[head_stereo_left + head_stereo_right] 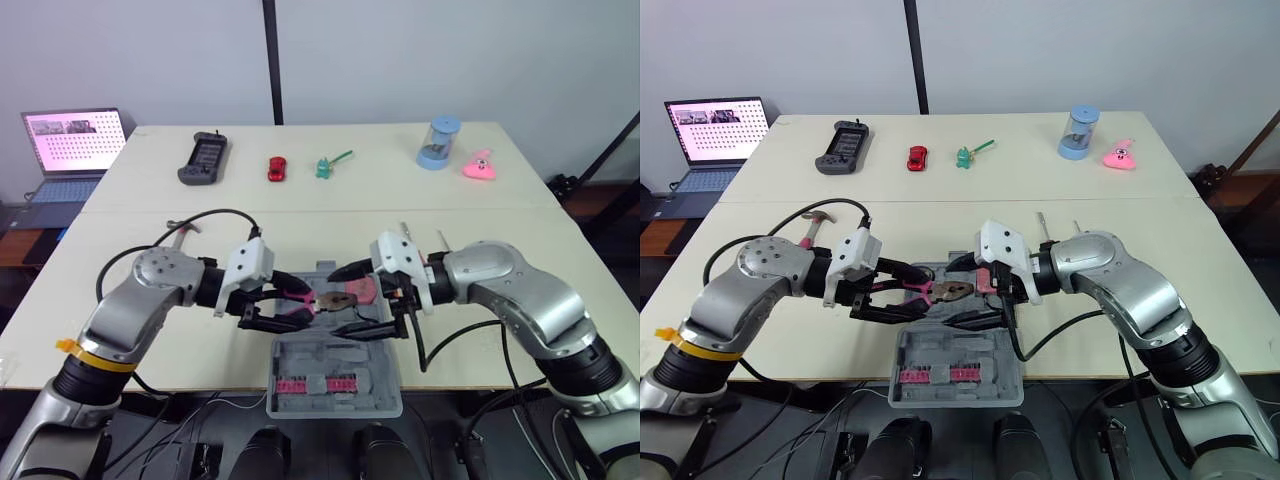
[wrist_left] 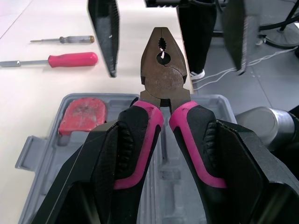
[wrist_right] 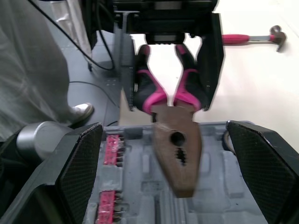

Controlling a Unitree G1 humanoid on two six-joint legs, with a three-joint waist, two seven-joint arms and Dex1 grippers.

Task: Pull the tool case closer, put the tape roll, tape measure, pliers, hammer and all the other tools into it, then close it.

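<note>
Left arm reaches in from the left of the case (image 1: 300, 358), forearm about level. Left jaws are clenched on the pink handles of the pliers (image 2: 163, 79), nose held over the open case. Right arm faces it, right jaws released, flanking the nose without touching. Case sits at the near edge of the tabletop (image 1: 480, 215). Hammer (image 1: 815, 228) lies beyond the case's left side and two screwdrivers (image 2: 70, 59) lie beyond its right side.

No legible text, labels or numbers, laptop screen (image 1: 77, 138) content too small to read
</note>
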